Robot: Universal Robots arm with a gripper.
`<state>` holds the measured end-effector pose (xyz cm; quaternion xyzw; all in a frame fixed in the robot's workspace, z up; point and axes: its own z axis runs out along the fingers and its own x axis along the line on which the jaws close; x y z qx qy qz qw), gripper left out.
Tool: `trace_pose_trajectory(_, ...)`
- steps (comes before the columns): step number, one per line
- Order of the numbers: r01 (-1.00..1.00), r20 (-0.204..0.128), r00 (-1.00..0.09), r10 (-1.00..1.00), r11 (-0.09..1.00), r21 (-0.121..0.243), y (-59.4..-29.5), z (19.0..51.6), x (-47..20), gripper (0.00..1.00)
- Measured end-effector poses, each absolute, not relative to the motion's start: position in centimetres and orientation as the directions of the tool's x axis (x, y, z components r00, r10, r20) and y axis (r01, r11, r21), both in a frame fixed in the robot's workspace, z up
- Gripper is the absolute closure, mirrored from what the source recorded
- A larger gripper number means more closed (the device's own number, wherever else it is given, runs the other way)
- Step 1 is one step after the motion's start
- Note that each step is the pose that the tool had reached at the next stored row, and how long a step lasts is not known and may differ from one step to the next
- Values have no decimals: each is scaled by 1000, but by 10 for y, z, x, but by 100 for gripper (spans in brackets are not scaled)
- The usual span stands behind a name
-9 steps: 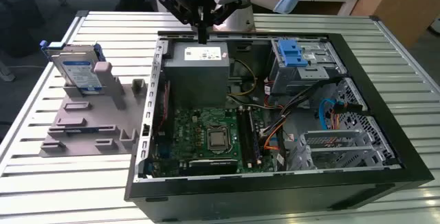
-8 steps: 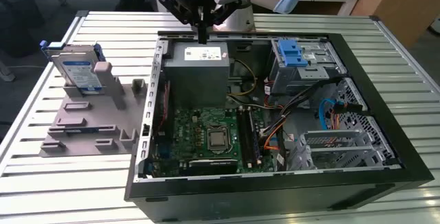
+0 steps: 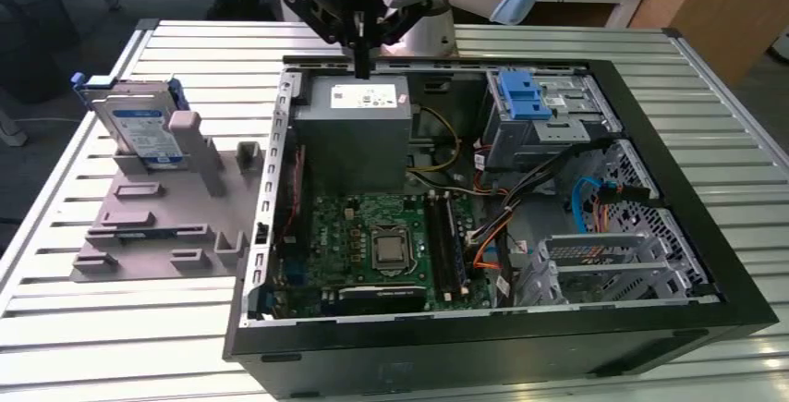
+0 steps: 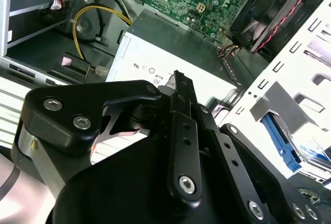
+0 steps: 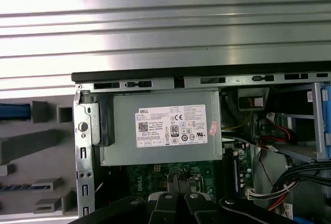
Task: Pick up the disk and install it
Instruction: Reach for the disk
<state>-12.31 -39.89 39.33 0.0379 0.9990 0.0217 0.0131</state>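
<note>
The gripper [image 3: 364, 71] has its two fingers pressed together with nothing between them. It points straight down over the far edge of the grey power supply [image 3: 358, 143], just inside the rim of the open computer case [image 3: 281, 162]. In the second wrist view the joined tips [image 5: 176, 178] [image 4: 177, 76] hang above the stickered top of the power supply [image 5: 160, 128] [image 4: 170, 48] with air under them.

The disk [image 3: 133, 123] is well away from the tool, toward the exterior view's left and outside the case. It stands upright on its edge in a slot of a grey holder [image 3: 148, 226], with its blue bracket framing it. The case's side wall and a strip of bare slatted table [image 3: 210, 51] lie between the tool and the disk, and nothing stands in the air above them.

On the tool's other side, toward the exterior view's right, the blue-latched drive cage [image 3: 540, 111] sits against the case's far edge. Cables crowd the floor beside it. Past the power supply, the motherboard [image 3: 370, 236] lies low in the case.
</note>
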Motion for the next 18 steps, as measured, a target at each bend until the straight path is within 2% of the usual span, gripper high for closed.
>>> trace_pose_trajectory(18,75,-24,-997,76,996,44,-399,393,-127,89)
